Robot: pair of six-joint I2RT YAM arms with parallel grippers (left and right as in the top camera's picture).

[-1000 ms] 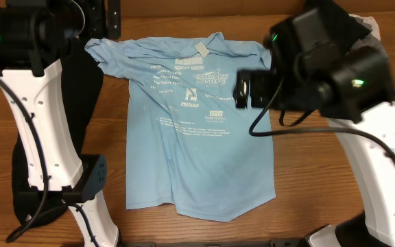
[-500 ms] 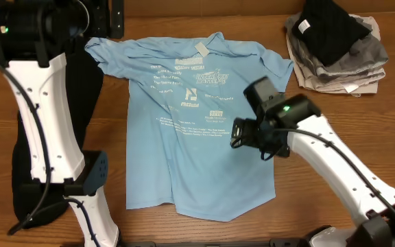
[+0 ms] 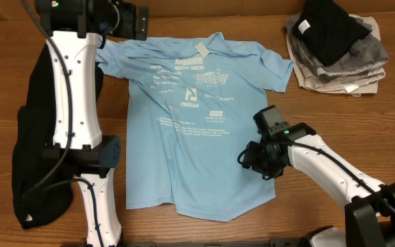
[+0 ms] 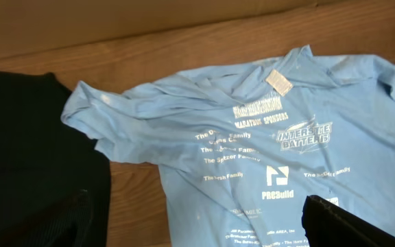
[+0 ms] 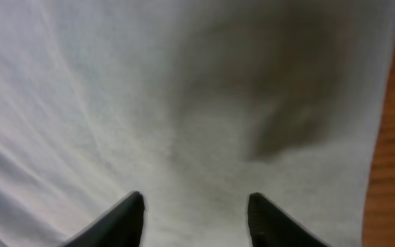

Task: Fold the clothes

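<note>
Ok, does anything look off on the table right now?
The T-shirt lies mostly flat, but its sleeve beside the black garment is bunched and creased, unlike the other sleeve, which is spread out.

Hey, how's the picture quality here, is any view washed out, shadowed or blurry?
Right wrist: the shirt looks washed-out grey-white rather than blue, with a dark shadow patch right of centre. Overhead: evenly lit and sharp, the print legible. Left wrist: print crisp, no glare.
</note>
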